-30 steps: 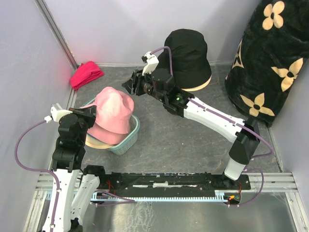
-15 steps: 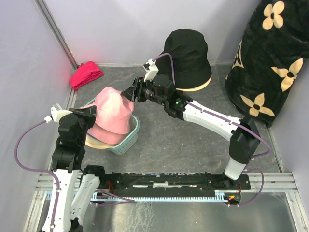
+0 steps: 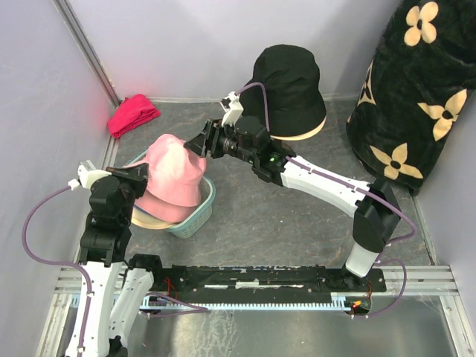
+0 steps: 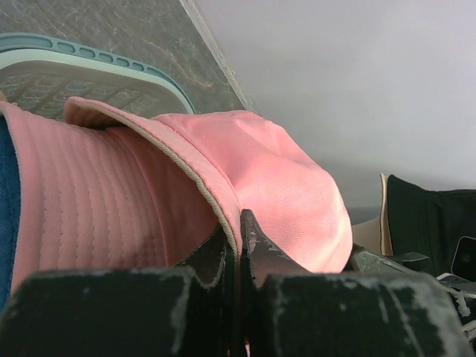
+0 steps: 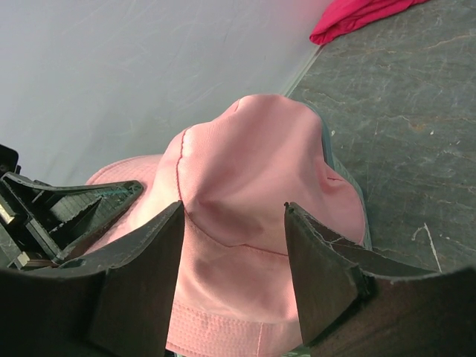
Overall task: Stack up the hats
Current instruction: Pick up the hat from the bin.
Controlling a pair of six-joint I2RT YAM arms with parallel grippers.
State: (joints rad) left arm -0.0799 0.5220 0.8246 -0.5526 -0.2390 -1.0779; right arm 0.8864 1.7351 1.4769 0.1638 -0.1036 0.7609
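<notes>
Atop the teal basket (image 3: 195, 219) sits the pink hat (image 3: 175, 175), its brim clamped in the jaws of the left gripper (image 4: 239, 227). The right gripper (image 5: 234, 216) has come down a little, jaws spread wide about the crown, likely to seat it.

White arms (image 3: 327, 182), purple cables (image 3: 25, 227) — scuffed right pincer (image 5: 233, 216)

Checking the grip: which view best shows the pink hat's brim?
Left wrist: the left tool pinches the pink hat brim close up. Top view hides the pinch; right wrist shows mostly crown.
</notes>
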